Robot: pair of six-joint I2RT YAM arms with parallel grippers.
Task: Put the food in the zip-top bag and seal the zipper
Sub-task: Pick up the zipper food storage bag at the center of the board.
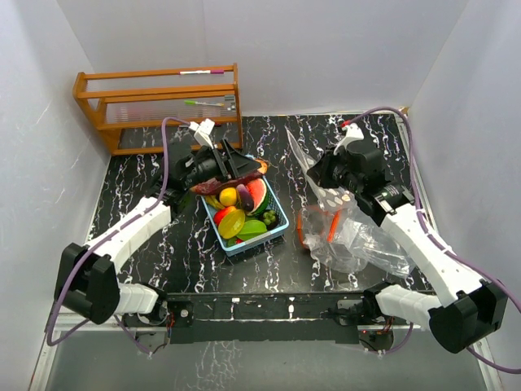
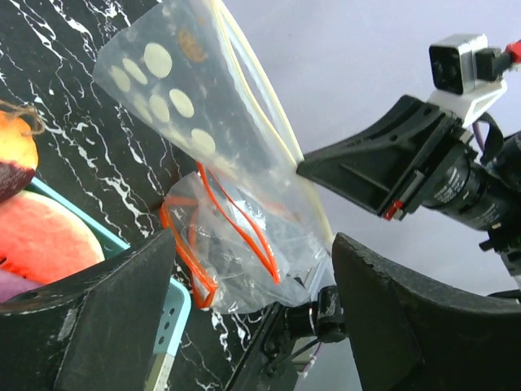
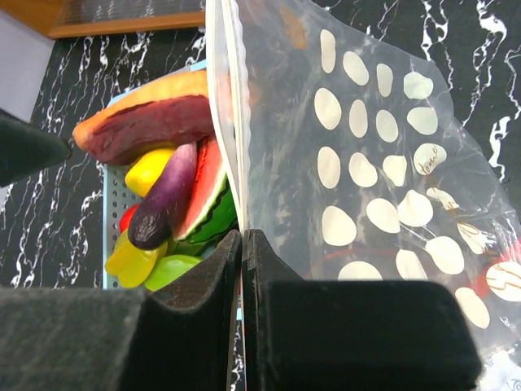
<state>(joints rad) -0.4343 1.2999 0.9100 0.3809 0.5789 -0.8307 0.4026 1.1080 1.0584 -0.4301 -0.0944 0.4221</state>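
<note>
The food (image 1: 242,208) lies piled in a light-blue basket (image 1: 279,226): a watermelon slice (image 3: 207,183), a purple aubergine (image 3: 163,199), yellow and green pieces, and a long reddish-brown piece (image 3: 155,122) on top. My left gripper (image 1: 232,167) hovers open at the basket's far edge with nothing between its fingers (image 2: 106,309). My right gripper (image 1: 319,173) is shut on the edge of the clear, white-dotted zip-top bag (image 3: 366,155) and holds it upright right of the basket. Crumpled clear plastic with an orange zipper strip (image 2: 191,261) rests on the table below it.
A wooden rack (image 1: 159,102) with pens stands at the back left. White walls close in the black marbled table (image 1: 146,175) on three sides. The crumpled plastic (image 1: 358,240) spreads beside the right arm.
</note>
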